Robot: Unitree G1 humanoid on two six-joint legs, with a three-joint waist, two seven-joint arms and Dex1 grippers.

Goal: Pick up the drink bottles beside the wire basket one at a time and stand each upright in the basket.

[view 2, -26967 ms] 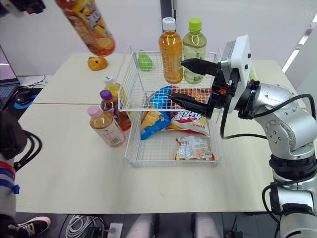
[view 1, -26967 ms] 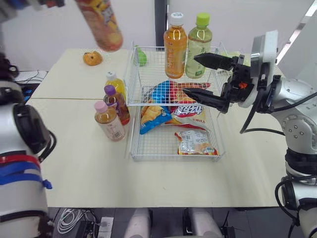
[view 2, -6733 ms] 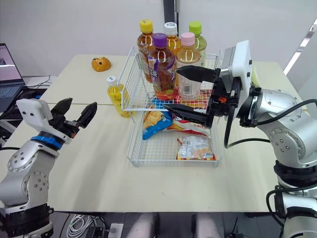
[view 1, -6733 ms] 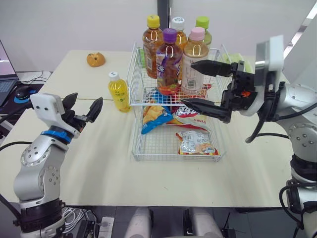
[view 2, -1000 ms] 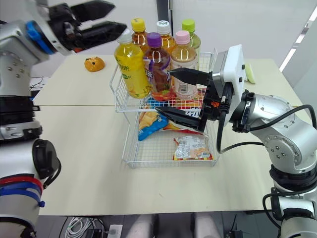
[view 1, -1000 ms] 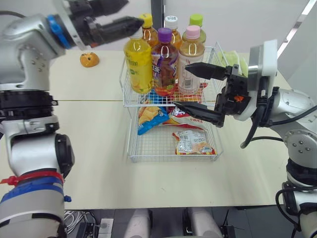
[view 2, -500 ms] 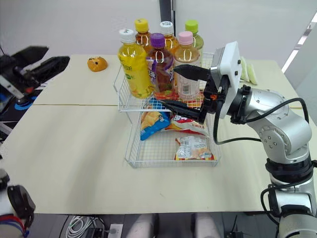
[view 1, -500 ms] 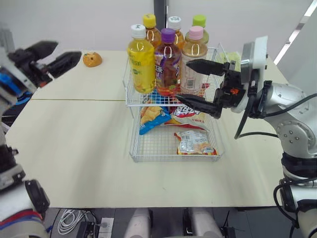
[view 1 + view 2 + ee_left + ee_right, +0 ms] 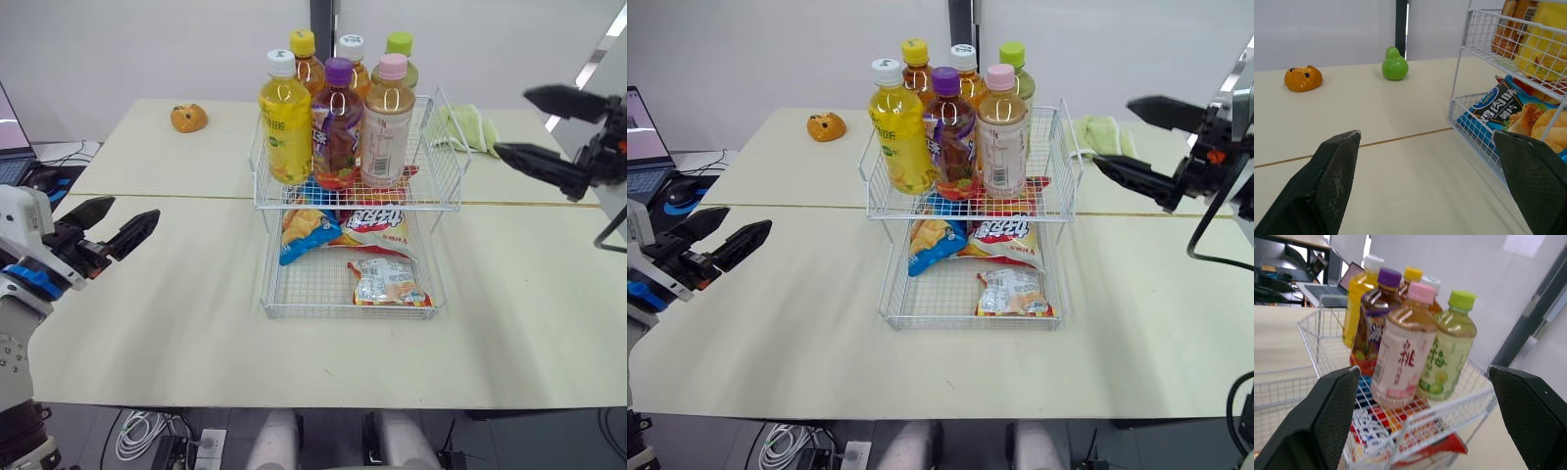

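Six bottles (image 9: 338,122) stand upright in the upper tier of the basket (image 9: 443,147), the rear three partly hidden by the front three. The left gripper (image 9: 134,209) and right gripper (image 9: 510,121), fingers spread wide and empty, flank it over the bench (image 9: 176,294)

Table (image 9: 176,294) bearing wire basket (image 9: 312,282) (orange toy (image 9: 188,117))

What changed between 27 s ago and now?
Four more bottles now stand upright in the wire basket's upper tier: yellow-cap tea bottle, purple-cap bottle, pink-cap bottle and, last, the yellow juice bottle. Left end effector released it and dropped low to the left, open. Right end effector withdrew rightward from the basket, open. Snack bags and orange toy unchanged.
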